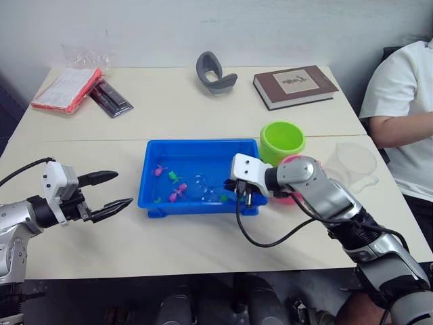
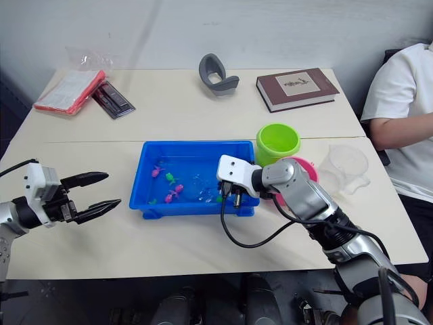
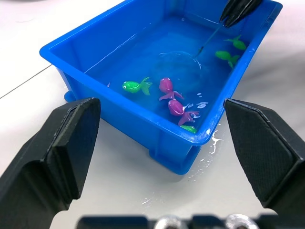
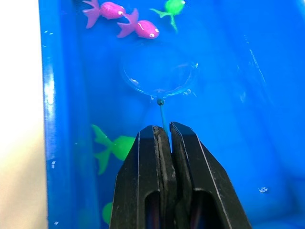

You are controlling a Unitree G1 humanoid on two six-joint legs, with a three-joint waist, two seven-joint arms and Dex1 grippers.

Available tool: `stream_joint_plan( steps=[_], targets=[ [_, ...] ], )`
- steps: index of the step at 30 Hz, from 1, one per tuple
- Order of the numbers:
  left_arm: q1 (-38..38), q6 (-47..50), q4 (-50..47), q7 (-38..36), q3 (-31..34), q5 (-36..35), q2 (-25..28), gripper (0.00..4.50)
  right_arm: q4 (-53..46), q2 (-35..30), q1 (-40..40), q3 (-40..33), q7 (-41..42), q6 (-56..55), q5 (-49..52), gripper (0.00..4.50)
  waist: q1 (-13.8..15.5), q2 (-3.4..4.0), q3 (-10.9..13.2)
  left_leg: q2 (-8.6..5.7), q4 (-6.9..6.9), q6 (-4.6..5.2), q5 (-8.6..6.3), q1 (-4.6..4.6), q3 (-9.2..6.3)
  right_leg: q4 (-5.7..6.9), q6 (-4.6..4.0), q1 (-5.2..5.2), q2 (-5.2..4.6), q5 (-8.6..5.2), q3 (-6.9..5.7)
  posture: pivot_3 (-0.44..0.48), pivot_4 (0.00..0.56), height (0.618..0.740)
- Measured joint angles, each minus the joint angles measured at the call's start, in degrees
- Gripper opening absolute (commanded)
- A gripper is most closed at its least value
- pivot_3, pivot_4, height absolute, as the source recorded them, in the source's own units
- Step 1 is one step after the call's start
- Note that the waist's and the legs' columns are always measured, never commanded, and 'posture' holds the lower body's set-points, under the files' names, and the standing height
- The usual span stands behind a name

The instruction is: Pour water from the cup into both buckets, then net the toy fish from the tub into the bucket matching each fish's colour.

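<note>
Fish [image 4: 147, 29] of magenta and green float in the water of the blue tub [image 1: 150, 164], which sits near the middle of the table [image 1: 169, 244], a little toward its front edge. Nearest the front edge, on the left side, the left gripper [image 1: 111, 191] hovers above the bare tabletop short of the tub, its two black fingers spread wide with nothing between them. At the tub's front right corner the right gripper [image 1: 243, 195] reaches down over the rim, fingers pressed together on the thin handle of the net [image 4: 158, 76]. The net's hoop lies in the water near the middle of the tub, with two magenta fish and a green one just beyond it and another green fish beside the handle. Just right of the tub the pink bucket [image 2: 306, 167] shows partly behind the right arm, and the green bucket [image 1: 283, 139] stands touching it on the far side. The clear cup [image 1: 353, 163] stands near the table's right edge. Toward the far edge lie a brown book [image 1: 294, 86], a grey curved object [image 1: 214, 72] and, at the far left corner, a red-edged packet [image 1: 65, 89] with a dark flat item [image 1: 111, 99] beside it. A person [image 1: 403, 101] in a white shirt sits at the right edge.
</note>
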Motion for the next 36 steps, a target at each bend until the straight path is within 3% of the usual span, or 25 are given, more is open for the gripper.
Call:
stream_joint_plan(
  steps=[14, 25, 36],
  targets=[
    [-0.1, -0.4, 0.5, -1.0, -0.1, 0.0, 0.0, 4.44, 4.1, 6.6, -2.7, 0.8, 3.3, -1.9, -3.8, 0.0, 0.0, 0.0, 0.0, 0.0, 0.0, -0.04, 0.01, -0.01, -0.02, 0.04, -0.02, -0.01, 0.03, -0.01, -0.02, 0.0, 0.15, 0.74],
    [0.8, -0.5, 0.5, -0.6, -0.1, 0.0, 0.0, 4.44, 4.4, 5.9, -2.7, -0.6, 4.7, -0.9, -3.6, 0.0, -0.1, 0.0, 0.0, 0.03, 0.0, -0.05, 0.01, 0.0, -0.01, 0.03, -0.02, -0.01, 0.01, -0.01, -0.01, 0.0, 0.15, 0.74],
    [0.1, -0.6, 0.5, -0.4, -0.5, 0.0, -0.6, 4.44, 4.5, 5.0, 1.1, -7.8, 1.6, -2.2, -1.5, 0.0, 0.0, 0.0, 0.0, 0.03, 0.0, -0.05, 0.01, 0.01, 0.0, 0.04, -0.02, -0.01, 0.0, -0.01, 0.0, 0.0, 0.15, 0.74]
  ],
)
